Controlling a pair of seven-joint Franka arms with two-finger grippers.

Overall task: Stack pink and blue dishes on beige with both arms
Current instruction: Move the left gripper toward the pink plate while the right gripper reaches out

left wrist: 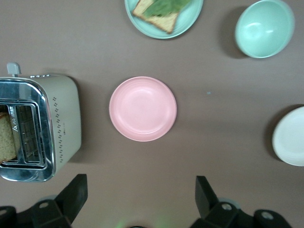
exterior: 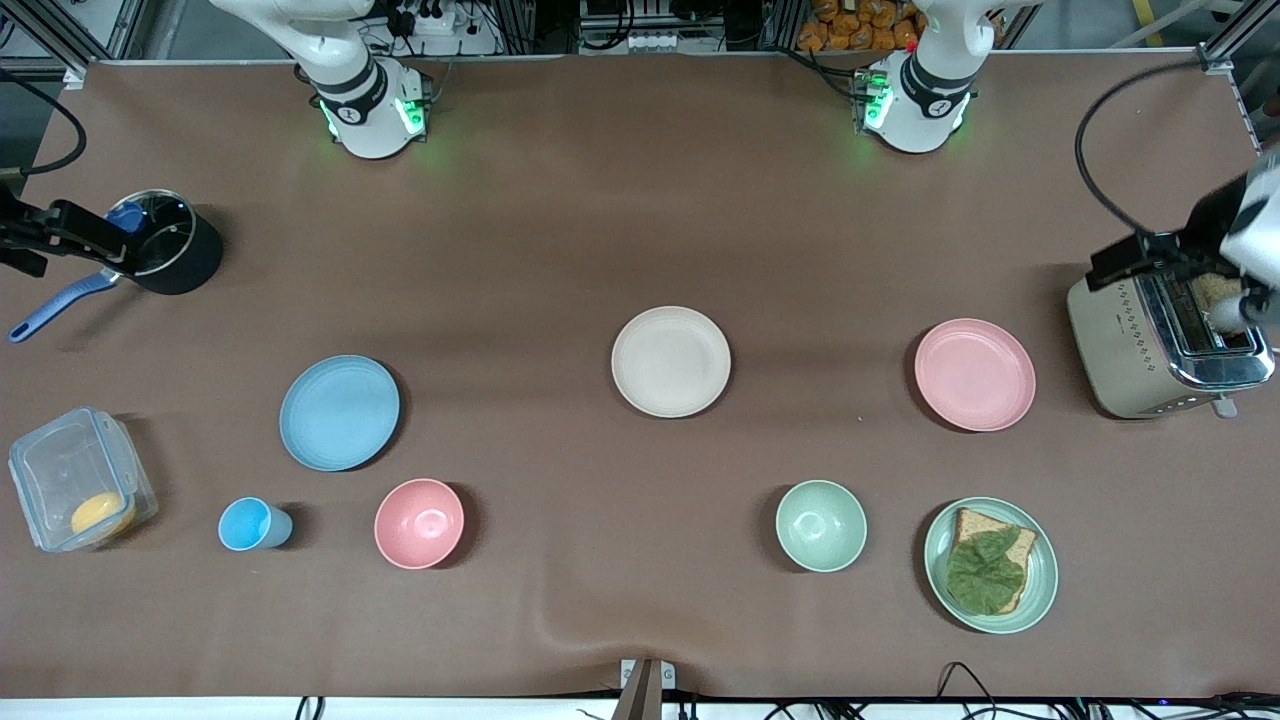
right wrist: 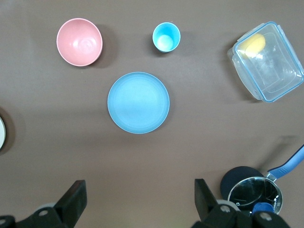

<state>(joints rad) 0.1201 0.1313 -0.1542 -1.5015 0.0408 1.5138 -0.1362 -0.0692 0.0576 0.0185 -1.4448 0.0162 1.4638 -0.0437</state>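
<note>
The pink dish [exterior: 975,375] lies flat toward the left arm's end of the table, beside the toaster. The blue dish [exterior: 339,412] lies flat toward the right arm's end. The beige plate [exterior: 671,361] sits between them, bare. My left gripper [left wrist: 141,194] hangs high and open over bare table, with the pink dish [left wrist: 143,109] below and ahead of it. My right gripper [right wrist: 140,197] also hangs high and open, holding nothing, with the blue dish [right wrist: 138,102] ahead of it. Both hands show in the front view.
A pink bowl [exterior: 419,523], a blue cup [exterior: 250,524] and a green bowl [exterior: 821,525] stand nearer the front camera. So does a green plate [exterior: 1045,590] with bread and a leaf. A toaster [exterior: 1150,350], a black pot [exterior: 170,255] and a clear container [exterior: 80,490] stand at the table's ends.
</note>
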